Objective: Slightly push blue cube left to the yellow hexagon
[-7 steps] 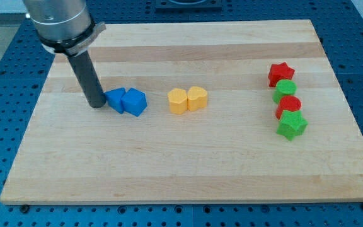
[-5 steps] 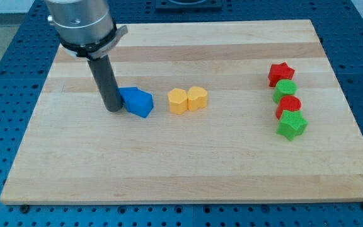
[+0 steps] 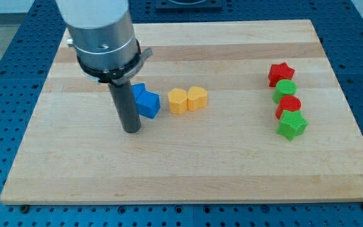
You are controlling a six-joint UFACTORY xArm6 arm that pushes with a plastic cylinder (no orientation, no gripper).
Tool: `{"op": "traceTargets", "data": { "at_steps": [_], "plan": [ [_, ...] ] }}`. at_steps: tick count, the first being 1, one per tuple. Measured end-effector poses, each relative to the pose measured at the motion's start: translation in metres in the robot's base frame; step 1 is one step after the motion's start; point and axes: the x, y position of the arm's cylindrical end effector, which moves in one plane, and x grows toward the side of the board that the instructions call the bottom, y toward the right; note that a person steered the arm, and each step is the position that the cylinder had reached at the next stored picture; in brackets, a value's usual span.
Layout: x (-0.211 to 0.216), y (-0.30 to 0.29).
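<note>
Tip (image 3: 131,130) sits at blue cube's (image 3: 147,103) lower-left, a narrow gap separating cube from yellow hexagon (image 3: 178,101).

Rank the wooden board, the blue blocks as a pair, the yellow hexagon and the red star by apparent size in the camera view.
1. Wooden board, by far.
2. Blue pair, partly hidden behind the rod.
3. Yellow hexagon and red star: too alike to rank, and the star sits farther up the view.
</note>
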Motion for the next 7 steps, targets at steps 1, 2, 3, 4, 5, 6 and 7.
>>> {"op": "traceTargets", "data": {
  "at_steps": [1, 2, 3, 4, 5, 6, 7],
  "plan": [
    [-0.003, 0.005],
    [-0.003, 0.004],
    [-0.011, 0.0],
    [-0.015, -0.012],
    [-0.016, -0.011],
    [-0.021, 0.0],
    [-0.022, 0.014]
  ]
}}
